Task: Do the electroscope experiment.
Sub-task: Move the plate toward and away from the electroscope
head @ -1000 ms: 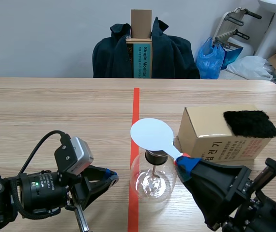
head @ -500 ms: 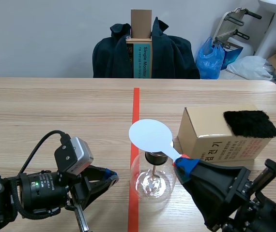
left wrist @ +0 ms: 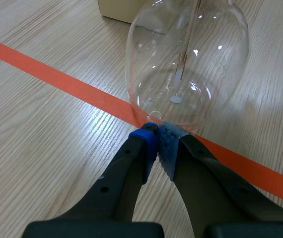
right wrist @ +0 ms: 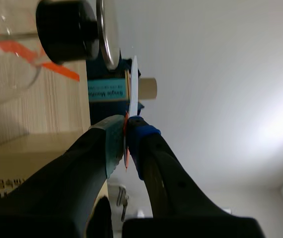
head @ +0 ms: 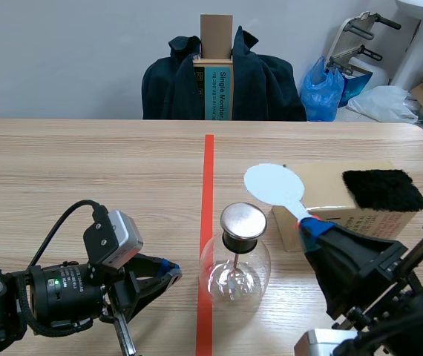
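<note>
White paddle point(head: 274, 183) off the metal cap point(head: 243, 219)

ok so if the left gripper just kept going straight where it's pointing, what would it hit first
The clear round glass flask of the electroscope. The left gripper, shut on nothing, points at the flask's base right ahead; the gap looks tiny, though depth is hard to judge.

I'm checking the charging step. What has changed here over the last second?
The right gripper, shut on the white paddle, carried it from over the electroscope's metal plate toward the cardboard box, so the plate now shows uncovered. The left gripper stayed shut beside the glass flask; flask, box and black cloth did not move.
</note>
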Available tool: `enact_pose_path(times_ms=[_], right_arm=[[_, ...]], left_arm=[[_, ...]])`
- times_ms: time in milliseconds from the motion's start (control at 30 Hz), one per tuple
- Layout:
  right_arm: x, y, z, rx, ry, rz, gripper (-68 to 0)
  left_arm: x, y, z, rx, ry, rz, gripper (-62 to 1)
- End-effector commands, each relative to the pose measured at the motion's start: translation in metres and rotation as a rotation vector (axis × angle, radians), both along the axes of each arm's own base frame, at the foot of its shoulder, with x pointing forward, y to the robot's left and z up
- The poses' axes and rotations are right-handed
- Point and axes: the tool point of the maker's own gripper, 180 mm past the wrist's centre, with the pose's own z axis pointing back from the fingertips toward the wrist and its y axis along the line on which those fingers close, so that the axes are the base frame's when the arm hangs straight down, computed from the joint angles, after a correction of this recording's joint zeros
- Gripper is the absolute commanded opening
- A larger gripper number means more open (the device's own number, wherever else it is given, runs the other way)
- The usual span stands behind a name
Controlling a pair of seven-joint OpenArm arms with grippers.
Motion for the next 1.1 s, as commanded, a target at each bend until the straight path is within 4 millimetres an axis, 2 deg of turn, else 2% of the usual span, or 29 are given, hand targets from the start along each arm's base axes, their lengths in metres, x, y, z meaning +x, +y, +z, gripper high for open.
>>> enact_pose_path(times_ms=[0, 333, 500, 700, 1067], right_arm=[[0.004, -0.009, 0.006, -0.010, -0.031, -0.031, -66.7], [0.022, -0.042, 0.011, -0.007, -0.054, -0.246, -66.7], [0.022, -0.045, 0.013, -0.005, -0.054, -0.265, -66.7], [0.016, -0.029, 0.016, -0.006, -0.071, -0.171, -66.7], [-0.013, 0.011, 0.016, -0.017, -0.088, 0.103, -66.7]], left_arm=[[0.003, -0.004, 0.011, -0.030, -0.024, -0.003, -59.2], [0.003, -0.004, 0.011, -0.030, -0.024, -0.003, -59.2], [0.003, -0.004, 0.011, -0.030, -0.024, -0.003, -59.2], [0.003, -0.004, 0.011, -0.030, -0.024, -0.003, -59.2], [0.003, -0.004, 0.011, -0.031, -0.024, -0.003, -59.2]])
